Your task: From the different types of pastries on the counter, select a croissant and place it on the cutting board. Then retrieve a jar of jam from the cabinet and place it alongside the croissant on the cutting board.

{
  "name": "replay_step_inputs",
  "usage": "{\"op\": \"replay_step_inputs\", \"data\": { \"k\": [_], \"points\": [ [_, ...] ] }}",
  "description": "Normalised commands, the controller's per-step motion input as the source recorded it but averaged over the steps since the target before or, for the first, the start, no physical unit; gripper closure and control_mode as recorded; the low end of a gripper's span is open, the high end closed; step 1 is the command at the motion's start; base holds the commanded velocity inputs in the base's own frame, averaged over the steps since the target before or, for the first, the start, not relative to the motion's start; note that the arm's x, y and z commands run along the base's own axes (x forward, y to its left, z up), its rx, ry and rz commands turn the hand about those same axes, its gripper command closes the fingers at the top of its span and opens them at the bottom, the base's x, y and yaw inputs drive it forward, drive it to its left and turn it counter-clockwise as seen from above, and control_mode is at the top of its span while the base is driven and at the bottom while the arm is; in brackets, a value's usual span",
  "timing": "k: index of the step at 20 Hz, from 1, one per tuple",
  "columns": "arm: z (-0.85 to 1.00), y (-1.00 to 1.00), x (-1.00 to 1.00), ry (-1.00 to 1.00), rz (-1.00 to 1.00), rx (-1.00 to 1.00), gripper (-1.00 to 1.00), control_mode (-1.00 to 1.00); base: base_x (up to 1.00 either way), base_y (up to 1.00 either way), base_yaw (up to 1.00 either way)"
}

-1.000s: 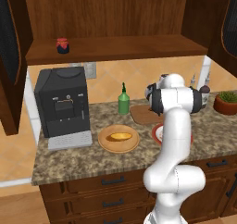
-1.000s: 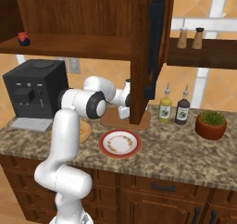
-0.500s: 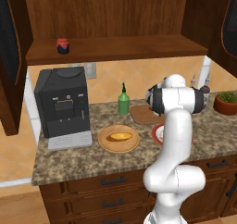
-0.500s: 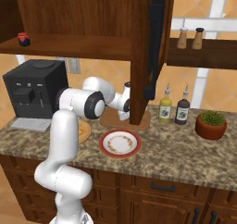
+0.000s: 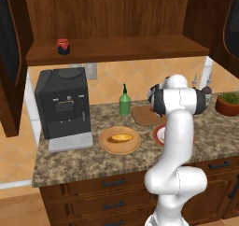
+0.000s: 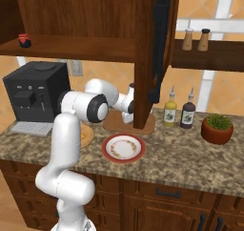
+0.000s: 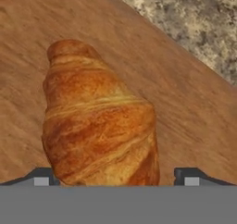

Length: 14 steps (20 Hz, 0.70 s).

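The white arm reaches forward and low over the kitchen counter (image 5: pixel 93 162), its hand (image 7: pixel 118 174) released, fingertips (image 7: pixel 41 176) apart beside the croissant (image 7: pixel 97 126) lying on the cutting board (image 7: pixel 185 107).

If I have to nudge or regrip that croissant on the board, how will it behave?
The croissant looks flaky and ridged, so it is probably light and easily crushed by a hard squeeze. Its tapered, rounded form may rock or roll sideways if pushed. It lies on the smooth cutting board, so it could slide rather than stay put.
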Motion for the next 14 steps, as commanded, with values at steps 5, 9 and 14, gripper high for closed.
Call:
{"op": "replay_step_inputs", "data": {
  "k": [5,9,14],
  "points": [
    [0.02,0.02,-0.18,-0.05,-0.03,-0.01,-1.00,-1.00,0.00,0.00,0.00],
    [0.33,0.22,-0.31,-0.11,-0.01,-0.07,-1.00,-1.00,0.00,0.00,0.00],
    [0.57,0.40,-0.60,-0.21,0.00,-0.16,-1.00,-1.00,0.00,0.00,0.00]
  ]
}}
